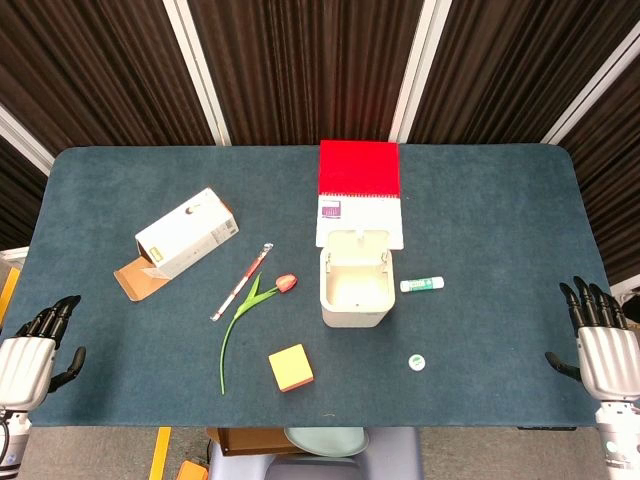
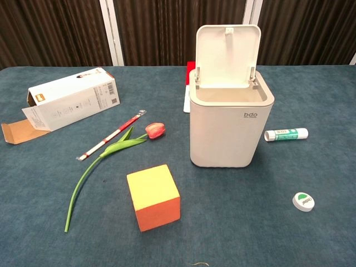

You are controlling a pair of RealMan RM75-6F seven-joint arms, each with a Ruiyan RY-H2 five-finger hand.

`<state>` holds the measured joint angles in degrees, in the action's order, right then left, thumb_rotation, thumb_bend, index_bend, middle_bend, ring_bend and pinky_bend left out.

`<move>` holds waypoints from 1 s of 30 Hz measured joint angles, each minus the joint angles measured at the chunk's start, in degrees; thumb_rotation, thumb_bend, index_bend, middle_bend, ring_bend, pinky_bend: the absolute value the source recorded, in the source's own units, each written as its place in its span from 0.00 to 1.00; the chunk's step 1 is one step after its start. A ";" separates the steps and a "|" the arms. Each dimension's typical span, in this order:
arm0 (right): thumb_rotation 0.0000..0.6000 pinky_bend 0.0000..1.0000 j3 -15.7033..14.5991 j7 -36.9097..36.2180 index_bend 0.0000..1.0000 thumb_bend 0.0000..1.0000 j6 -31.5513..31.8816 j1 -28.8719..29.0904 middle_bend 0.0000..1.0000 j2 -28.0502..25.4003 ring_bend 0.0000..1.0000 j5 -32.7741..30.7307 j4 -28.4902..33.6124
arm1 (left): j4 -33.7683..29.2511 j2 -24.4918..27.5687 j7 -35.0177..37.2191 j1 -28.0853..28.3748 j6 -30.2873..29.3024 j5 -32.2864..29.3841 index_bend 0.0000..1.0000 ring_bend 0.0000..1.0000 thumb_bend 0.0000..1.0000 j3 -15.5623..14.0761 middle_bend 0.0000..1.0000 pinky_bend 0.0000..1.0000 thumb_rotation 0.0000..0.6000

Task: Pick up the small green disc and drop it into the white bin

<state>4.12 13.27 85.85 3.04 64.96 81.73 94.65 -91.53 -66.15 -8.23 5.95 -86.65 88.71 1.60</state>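
The small green and white disc lies flat on the blue table, near the front edge and right of the white bin. The bin stands mid-table with its lid tipped up and open. My left hand hovers at the table's front left corner, fingers apart and holding nothing. My right hand sits at the front right edge, also empty with fingers spread, well right of the disc. Neither hand shows in the chest view.
A glue stick lies right of the bin. A yellow-orange cube, a tulip, a red-white stick and an open cardboard box lie to the left. A red-topped notebook lies behind the bin.
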 measured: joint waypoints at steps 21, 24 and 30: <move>1.00 0.30 -1.03 -3.83 0.10 0.10 -0.16 0.77 0.18 0.85 0.15 4.96 -3.11 | -0.59 0.01 -1.03 0.45 1.58 -0.06 0.10 0.19 0.44 -0.57 0.10 0.38 1.00; 1.00 0.52 -1.90 -5.78 0.16 0.09 -0.05 1.22 0.29 1.56 0.26 7.93 -4.68 | -0.66 0.00 -1.24 0.50 1.93 -0.18 0.10 0.19 0.44 -0.65 0.10 0.38 1.00; 1.00 0.78 -3.19 -10.57 0.27 0.10 -1.57 4.08 0.48 3.63 0.54 13.24 -8.04 | -0.98 0.16 -1.41 0.60 2.44 -0.45 0.10 0.19 0.44 -0.79 0.10 0.38 1.00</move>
<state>0.94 2.70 84.29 7.12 68.59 94.97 86.61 -92.51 -65.99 -9.64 6.55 -84.21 88.26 0.81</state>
